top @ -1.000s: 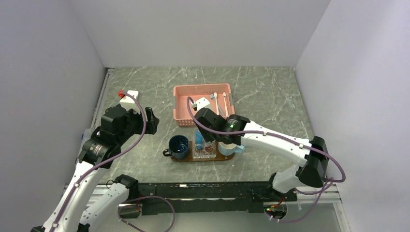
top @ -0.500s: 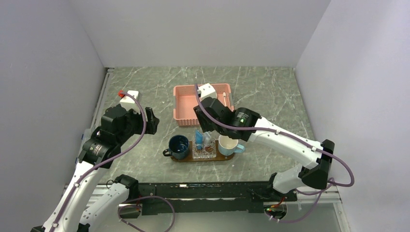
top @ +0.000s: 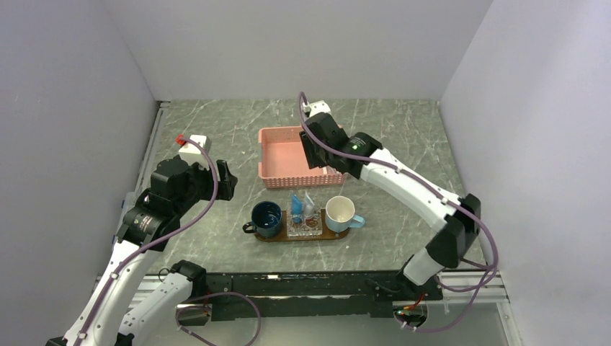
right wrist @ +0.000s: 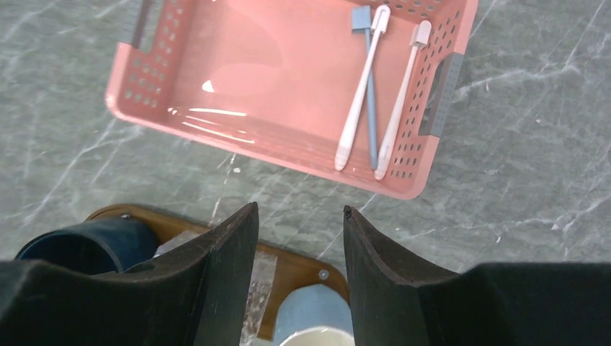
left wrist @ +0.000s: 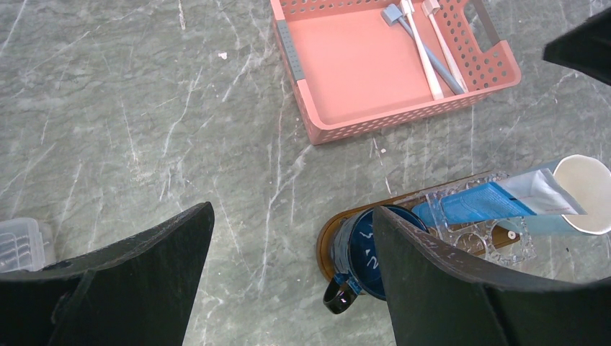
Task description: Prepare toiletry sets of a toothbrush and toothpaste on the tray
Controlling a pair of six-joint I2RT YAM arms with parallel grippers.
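nearest, on the left, the left fingers [left wrist: 144, 267] hang above the grey marbled surface [left wrist: 108, 108], spread wide with nothing between them.

just past them, toward the middle, lies the tray [left wrist: 322, 241], a glossy dark-brown wooden board with rounded ends, set lengthwise across the surface. three things stand on it in a row. a dark blue mug [left wrist: 364, 252] is at the left end, a clear square dish [left wrist: 497, 238] is in the middle, and a pale mug [left wrist: 587, 191] with a white inside is at the right end.

two toothpaste tubes [left wrist: 479, 205] are in the dish. they are small and flat, one blue and the other whitish. they sit side by side, tilted rather than flat, and in the left wrist view their ends point toward the pale mug. whether they touch it cannot be told.

the right fingers [right wrist: 209, 281] hover above the far edge of the tray and the strip of surface behind it. they are parted and hold nothing. from overhead the right wrist is over the right half of the basket.

beyond the tray, apart from it, sits a pink perforated basket [right wrist: 266, 148]. along its right side lie the toothbrushes [right wrist: 359, 108]. two are slim and white with small heads, and a grey-blue one crosses the left white one. all three lie flat on the basket floor, close together, heads toward the far wall.
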